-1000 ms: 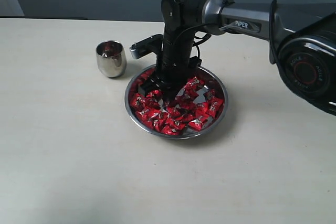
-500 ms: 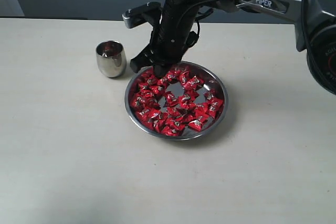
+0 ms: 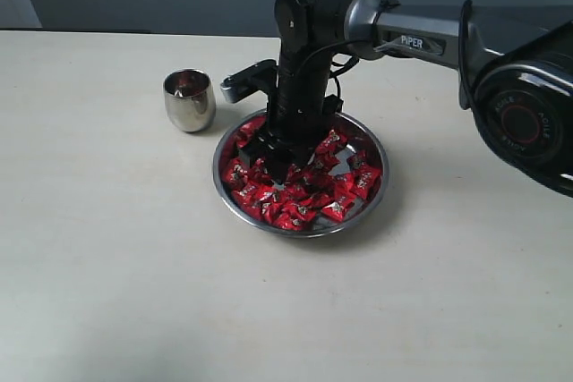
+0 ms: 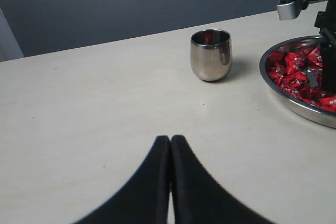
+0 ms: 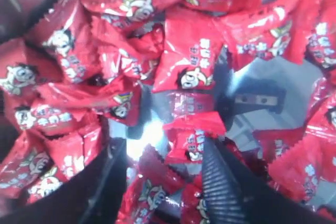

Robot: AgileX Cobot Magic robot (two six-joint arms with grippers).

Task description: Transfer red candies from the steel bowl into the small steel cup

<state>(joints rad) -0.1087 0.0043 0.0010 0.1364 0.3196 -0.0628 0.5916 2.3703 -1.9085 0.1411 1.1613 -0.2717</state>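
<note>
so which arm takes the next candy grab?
Right. Its gripper is down in the bowl, jaws open among the candies. The left gripper is shut over the table, apart from the bowl.

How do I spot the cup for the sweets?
Start at the wide steel bowl heaped with red candies on the pale table. To its left in the exterior view, not touching, stands the small steel cup. Unlike the flat bowl, it is narrow, rounded and barrel-sided.
</note>
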